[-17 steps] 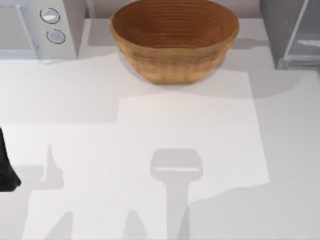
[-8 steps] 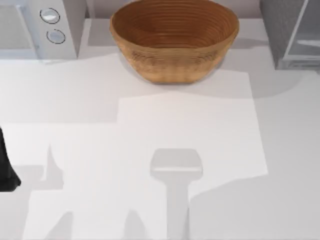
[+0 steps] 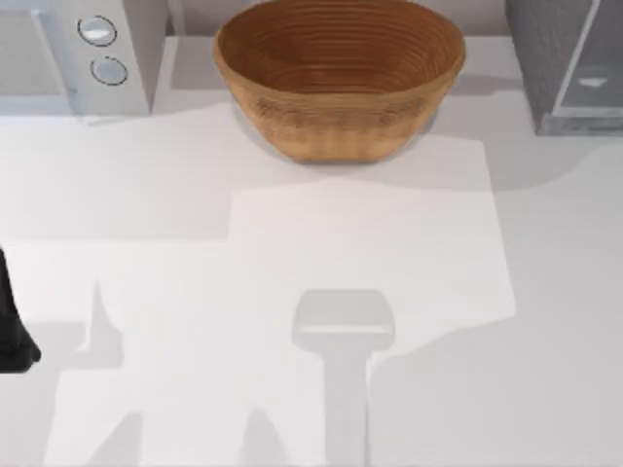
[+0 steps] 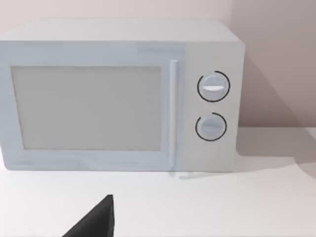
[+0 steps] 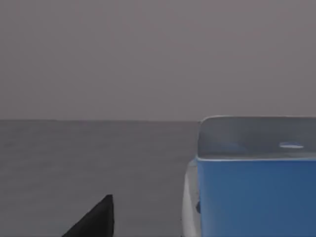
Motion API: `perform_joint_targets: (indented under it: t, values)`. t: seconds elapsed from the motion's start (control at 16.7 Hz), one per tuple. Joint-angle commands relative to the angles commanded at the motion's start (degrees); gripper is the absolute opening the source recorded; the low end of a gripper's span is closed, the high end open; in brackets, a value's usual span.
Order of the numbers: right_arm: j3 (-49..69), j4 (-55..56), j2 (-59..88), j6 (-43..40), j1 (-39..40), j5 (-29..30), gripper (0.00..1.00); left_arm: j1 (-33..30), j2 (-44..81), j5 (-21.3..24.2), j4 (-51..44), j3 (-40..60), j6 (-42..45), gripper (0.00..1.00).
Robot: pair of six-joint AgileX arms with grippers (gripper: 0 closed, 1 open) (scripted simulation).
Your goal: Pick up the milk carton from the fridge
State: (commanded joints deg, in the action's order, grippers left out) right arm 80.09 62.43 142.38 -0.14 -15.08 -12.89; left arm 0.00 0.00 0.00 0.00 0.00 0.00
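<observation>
Blue milk carton (image 5: pixel 256 195) sits close before the right gripper; I cannot tell how its claw stands.

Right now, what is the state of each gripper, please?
Left gripper: cannot be told, parked at the table's left edge.
Right gripper: cannot be told, close beside the milk carton.

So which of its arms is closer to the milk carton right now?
The right. Its wrist view looks straight at the blue milk carton close by on a grey surface. The left arm sits at the table's left edge, facing the microwave.
</observation>
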Motion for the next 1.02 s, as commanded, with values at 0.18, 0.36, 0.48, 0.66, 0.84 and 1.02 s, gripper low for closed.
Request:
perform_joint_targets:
  t: [0.18,0.36,0.48,0.66,0.84,1.02]
  values:
    - [0.0,0.0,0.0,0.0,0.0,0.0,0.85,0.0,0.0,0.0,0.0,0.0,0.0,1.00]
    - [0.0,0.0,0.0,0.0,0.0,0.0,0.62,0.0,0.0,0.0,0.0,0.0,0.0,1.00]
    - [0.0,0.0,0.0,0.0,0.0,0.0,0.47,0.0,0.0,0.0,0.0,0.0,0.0,1.00]
    - [0.0,0.0,0.0,0.0,0.0,0.0,0.25,0.0,0.0,0.0,0.0,0.0,0.0,1.00]
    - [0.0,0.0,0.0,0.0,0.0,0.0,0.02,0.0,0.0,0.0,0.0,0.0,0.0,1.00]
    - [0.0,0.0,0.0,0.0,0.0,0.0,0.00,0.0,0.0,0.0,0.0,0.0,0.0,1.00]
